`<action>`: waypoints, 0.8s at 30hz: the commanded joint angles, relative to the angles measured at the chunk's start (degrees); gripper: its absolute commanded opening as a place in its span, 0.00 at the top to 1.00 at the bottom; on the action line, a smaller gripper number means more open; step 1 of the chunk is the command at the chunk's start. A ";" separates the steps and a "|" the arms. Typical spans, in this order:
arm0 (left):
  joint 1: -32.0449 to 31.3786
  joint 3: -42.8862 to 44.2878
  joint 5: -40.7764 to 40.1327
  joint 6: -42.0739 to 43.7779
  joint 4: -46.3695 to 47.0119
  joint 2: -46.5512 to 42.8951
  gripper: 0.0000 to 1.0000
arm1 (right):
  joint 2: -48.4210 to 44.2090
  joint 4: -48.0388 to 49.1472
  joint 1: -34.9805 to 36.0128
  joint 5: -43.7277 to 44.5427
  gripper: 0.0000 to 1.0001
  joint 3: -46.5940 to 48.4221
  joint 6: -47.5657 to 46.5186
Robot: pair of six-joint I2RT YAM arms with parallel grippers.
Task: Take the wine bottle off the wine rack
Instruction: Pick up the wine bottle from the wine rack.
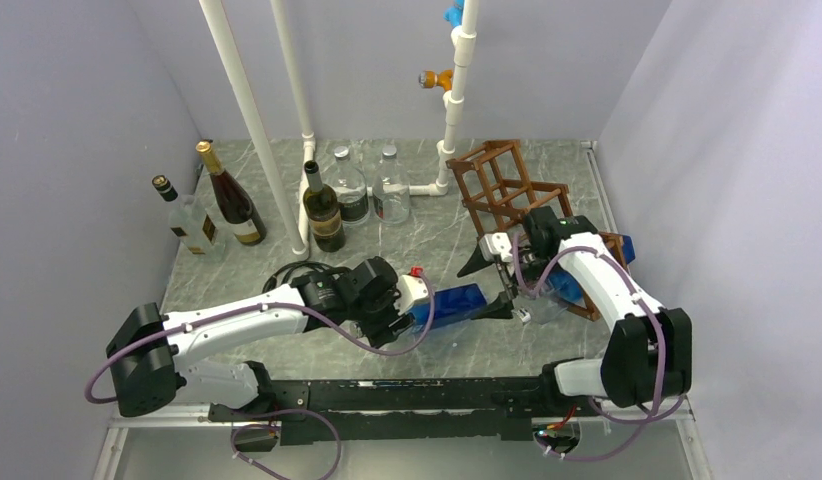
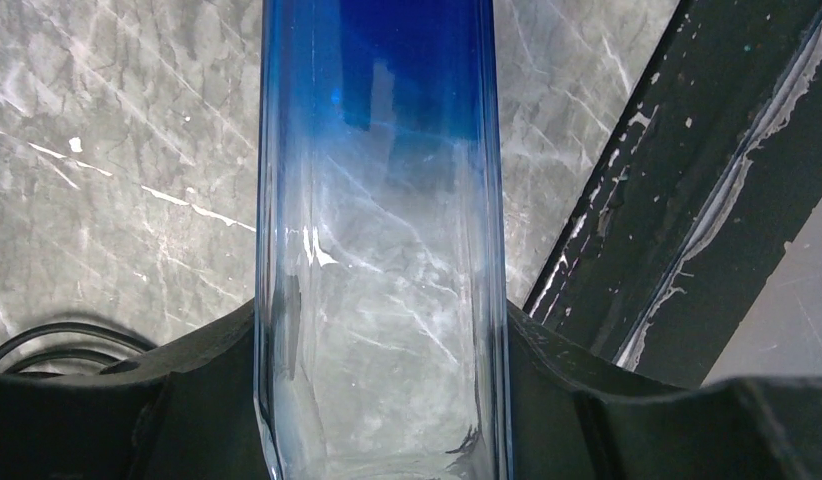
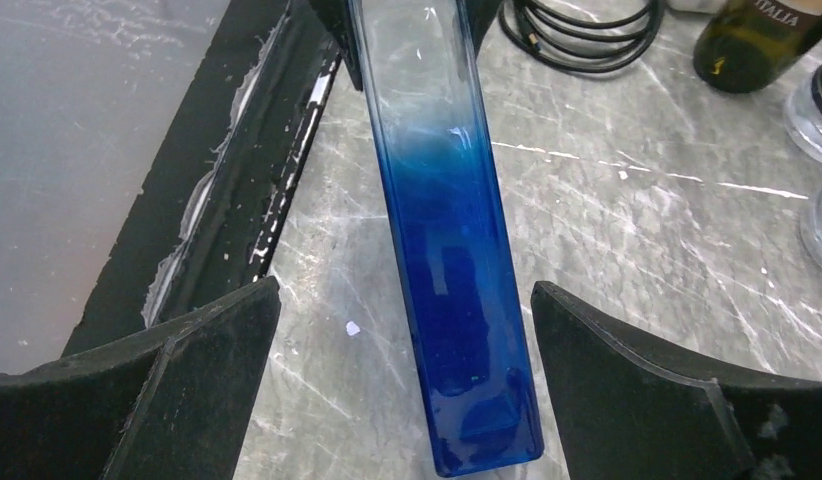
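- The left gripper (image 2: 382,350) clamps the clear end of the wine bottle (image 3: 452,270), square glass shading to blue.
- The right gripper (image 3: 402,300) stands wide, its jaws either side of the blue end and clear of it.
- The bottle lies over the table (image 1: 437,240), in front of the wine rack (image 1: 502,185) and apart from it.

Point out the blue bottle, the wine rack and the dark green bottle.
blue bottle (image 3: 455,300): right wrist view, on the blue half of its body.
wine rack (image 1: 499,188): top view, middle of the wooden frame.
dark green bottle (image 1: 325,218): top view, on its body.
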 commanded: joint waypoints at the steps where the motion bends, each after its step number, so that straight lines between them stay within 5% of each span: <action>1: 0.04 4.04 3.06 2.75 8.90 -5.02 1.00 | 0.52 9.24 3.38 2.73 0.00 0.54 7.57; 6: 0.04 4.04 4.56 2.17 9.80 -5.32 1.00 | 1.07 20.07 8.55 8.39 0.00 -0.74 19.41; 24: 0.04 3.77 6.08 -0.58 12.80 -5.59 1.00 | 6.81 28.28 17.01 14.86 0.02 -3.60 26.61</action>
